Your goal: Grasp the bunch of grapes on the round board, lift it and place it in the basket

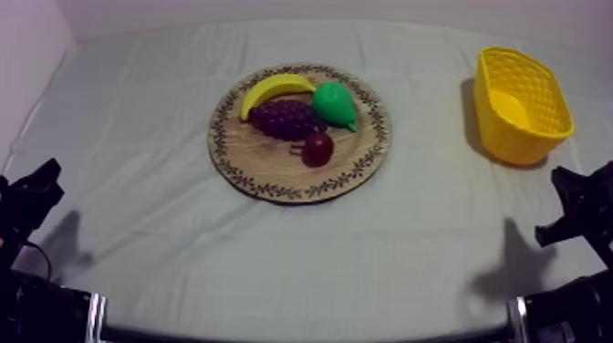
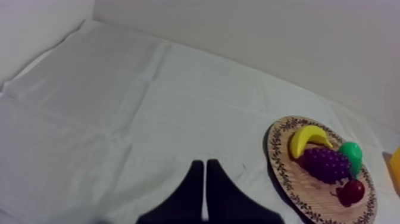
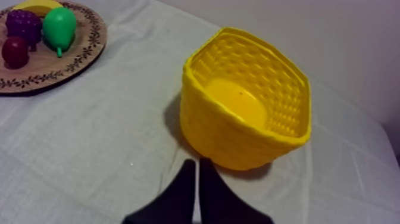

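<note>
Grey-white counter (image 1: 182,246) carries a bunch of grapes (image 1: 285,119) on a wooden board (image 1: 263,166); the yellow basket (image 1: 518,139) stands well apart. Left hand (image 2: 205,164) and right hand (image 3: 197,162) are clenched, empty.

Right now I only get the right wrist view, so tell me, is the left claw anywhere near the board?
Observer: No, the left claw is shut on nothing, over bare cloth, apart from the board.
Operator: I see a yellow sliver behind the grapes. What is it?
Observer: A banana, curved along the board's far rim, lying against the grapes.
</note>
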You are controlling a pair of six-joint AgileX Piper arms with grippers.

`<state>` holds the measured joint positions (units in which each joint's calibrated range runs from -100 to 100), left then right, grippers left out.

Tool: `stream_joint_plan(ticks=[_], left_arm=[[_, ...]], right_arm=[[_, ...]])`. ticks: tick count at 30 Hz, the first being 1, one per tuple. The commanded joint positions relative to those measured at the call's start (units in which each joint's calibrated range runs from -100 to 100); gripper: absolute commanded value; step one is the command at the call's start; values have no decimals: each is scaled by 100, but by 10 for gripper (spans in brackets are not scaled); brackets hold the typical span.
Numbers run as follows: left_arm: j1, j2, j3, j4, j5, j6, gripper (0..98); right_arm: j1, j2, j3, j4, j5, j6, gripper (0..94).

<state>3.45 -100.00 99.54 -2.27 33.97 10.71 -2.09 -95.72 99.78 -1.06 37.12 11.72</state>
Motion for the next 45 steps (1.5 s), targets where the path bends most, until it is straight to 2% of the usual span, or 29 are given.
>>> stream_joint_plan(ticks=[1,16,19,24,30,33,39,45], left_arm=[[-1,0,2,0,-1,1,0],[-1,0,2,0,-1,1,0],[-1,0,2,0,-1,1,0],[-1,0,2,0,-1,1,0],[-1,0,2,0,-1,1,0],[-1,0,2,0,-1,1,0],[-1,0,2,0,-1,1,0],[-1,0,2,0,-1,1,0]], right_arm=[[-5,-3,0,1,-2,-3,4],[-28,-3,0,1,-2,0,4],[-52,-3,-7,-28,46,-149,4],[-145,145,-7,-23,-100,-58,3],[-302,1222,-243,376,-882,-233,3],[-345,1977,-737,474,-974,-314,3],[-392,3168,-2125,509,-638,-375,3],[-471,4118,-3969,386,311,-401,3]])
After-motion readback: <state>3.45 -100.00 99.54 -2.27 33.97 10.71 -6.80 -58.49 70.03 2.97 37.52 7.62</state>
